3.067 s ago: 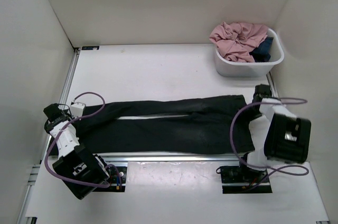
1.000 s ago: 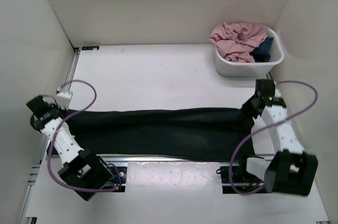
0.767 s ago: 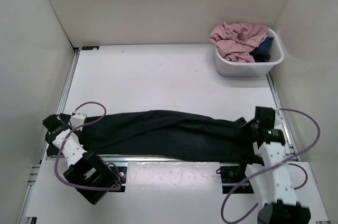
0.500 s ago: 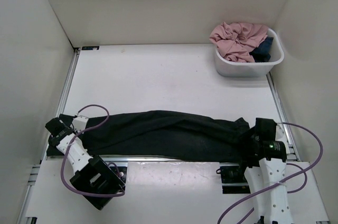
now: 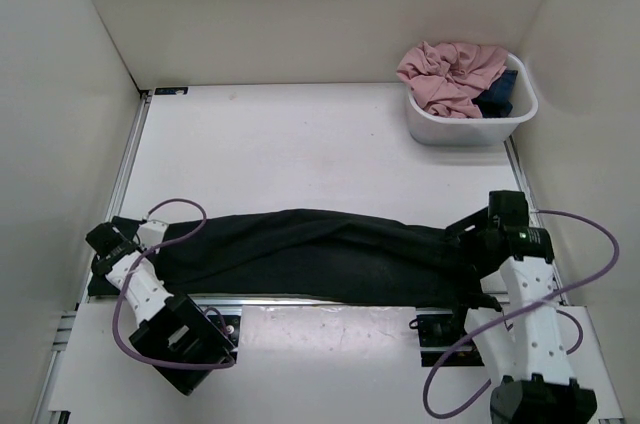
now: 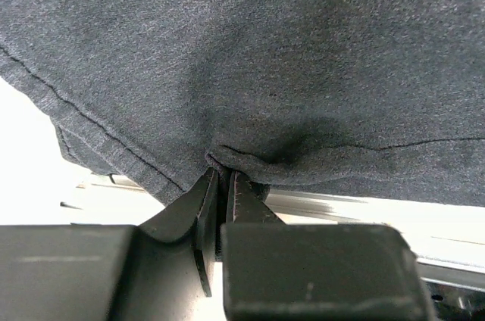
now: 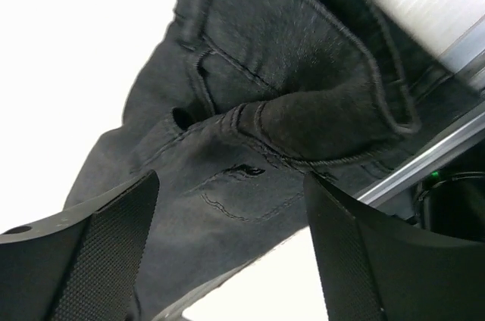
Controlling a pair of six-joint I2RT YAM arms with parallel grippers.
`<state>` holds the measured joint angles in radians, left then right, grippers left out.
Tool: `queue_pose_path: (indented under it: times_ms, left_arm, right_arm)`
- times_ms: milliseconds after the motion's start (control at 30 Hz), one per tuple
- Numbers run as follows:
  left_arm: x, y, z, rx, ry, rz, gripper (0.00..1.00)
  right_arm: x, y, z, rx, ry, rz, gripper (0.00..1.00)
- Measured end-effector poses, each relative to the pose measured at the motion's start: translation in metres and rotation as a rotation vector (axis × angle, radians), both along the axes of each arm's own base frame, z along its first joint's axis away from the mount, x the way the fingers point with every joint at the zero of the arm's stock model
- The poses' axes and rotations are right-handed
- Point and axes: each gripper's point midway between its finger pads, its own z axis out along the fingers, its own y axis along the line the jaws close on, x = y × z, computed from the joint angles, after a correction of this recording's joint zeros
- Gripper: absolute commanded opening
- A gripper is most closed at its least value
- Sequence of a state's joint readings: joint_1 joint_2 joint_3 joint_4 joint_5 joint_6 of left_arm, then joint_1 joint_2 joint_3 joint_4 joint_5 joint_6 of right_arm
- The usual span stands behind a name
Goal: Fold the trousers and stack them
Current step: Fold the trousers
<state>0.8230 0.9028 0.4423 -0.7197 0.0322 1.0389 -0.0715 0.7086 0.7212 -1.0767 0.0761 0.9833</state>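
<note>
The black trousers (image 5: 300, 249) lie folded lengthwise in a long strip near the table's front edge. My left gripper (image 5: 105, 242) is at their left end, and in the left wrist view it (image 6: 222, 172) is shut on a pinched fold of the cloth (image 6: 303, 48) near the hem. My right gripper (image 5: 472, 247) hovers over the waist end on the right. In the right wrist view it (image 7: 231, 177) is open, with both fingers (image 7: 98, 253) apart above the pocket and waistband (image 7: 250, 132), and it holds nothing.
A white tub (image 5: 432, 127) at the back right holds a pink garment (image 5: 450, 69) and a small dark blue one (image 5: 497, 94). A metal rail (image 5: 300, 297) runs along the near edge under the trousers. White walls close in the left, right and back.
Both arms brought the stretched trousers down toward the near edge. The right gripper then opened, let go of the waist end and rose several centimetres. The left gripper stayed shut on the cloth.
</note>
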Motion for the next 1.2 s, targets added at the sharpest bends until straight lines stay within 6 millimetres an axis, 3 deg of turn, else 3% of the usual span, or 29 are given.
queue_pose_path:
  times_ms: [167,267,367,400,467,633,733,833,933,1000,1133,1200]
  left_arm:
    - [0.004,0.005,0.007,0.003,0.0,0.001,0.14]
    - [0.007,0.008,0.013,0.012,-0.008,0.005,0.14]
    - [0.014,0.014,0.026,0.021,-0.032,0.015,0.14]
    - [0.018,0.017,0.032,0.025,-0.047,0.019,0.14]
    - [0.028,0.025,0.047,0.038,-0.077,0.024,0.14]
    - [0.061,0.05,0.093,0.085,-0.179,0.018,0.14]
    - [0.087,0.063,0.119,0.071,-0.242,0.01,0.14]
    - [0.116,0.073,0.141,0.02,-0.294,-0.001,0.14]
    - [0.13,0.072,0.148,-0.005,-0.323,-0.034,0.14]
    - [0.128,0.068,0.147,0.003,-0.328,-0.064,0.14]
    - [0.116,0.057,0.134,0.013,-0.317,-0.107,0.14]
    - [0.119,0.057,0.132,-0.006,-0.317,-0.108,0.14]
  right_arm:
    - [-0.004,0.015,-0.029,0.095,0.113,-0.007,0.85]
    - [-0.009,0.015,-0.038,0.101,0.141,-0.028,0.74]
    - [-0.007,0.007,-0.043,0.063,0.145,-0.059,0.37]
    - [-0.006,0.004,-0.044,0.05,0.148,-0.069,0.13]
    - [-0.003,-0.001,-0.048,0.025,0.16,-0.09,0.0]
    - [0.001,-0.009,-0.051,-0.016,0.197,-0.092,0.0]
    - [0.017,-0.013,-0.03,-0.041,0.143,-0.073,0.0]
    - [0.044,-0.012,0.005,-0.049,0.058,-0.039,0.0]
    - [0.059,-0.011,0.022,-0.053,-0.01,-0.011,0.0]
    - [0.05,-0.011,0.015,-0.061,-0.014,-0.009,0.0]
    - [0.012,-0.014,-0.022,-0.077,0.047,-0.023,0.0]
    - [0.002,-0.013,-0.032,-0.073,0.082,-0.023,0.0]
